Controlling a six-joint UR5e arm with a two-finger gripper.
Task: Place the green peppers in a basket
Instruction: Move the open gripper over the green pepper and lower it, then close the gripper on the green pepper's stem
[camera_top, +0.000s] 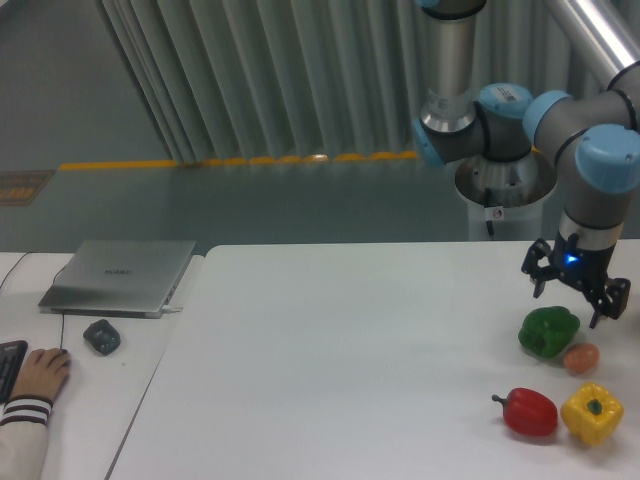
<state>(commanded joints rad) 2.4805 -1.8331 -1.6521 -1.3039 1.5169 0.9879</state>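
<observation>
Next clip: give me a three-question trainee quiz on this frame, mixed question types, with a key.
1. True or false: the gripper is closed on the green pepper.
2. Which item touches the green pepper's lower right side?
A. red pepper
B. yellow pepper
C. small orange item
3. Fill in: the closed laptop sits at the far ____ of the picture.

Key
1. False: its jaws are spread, just above the pepper.
2. C
3. left
</observation>
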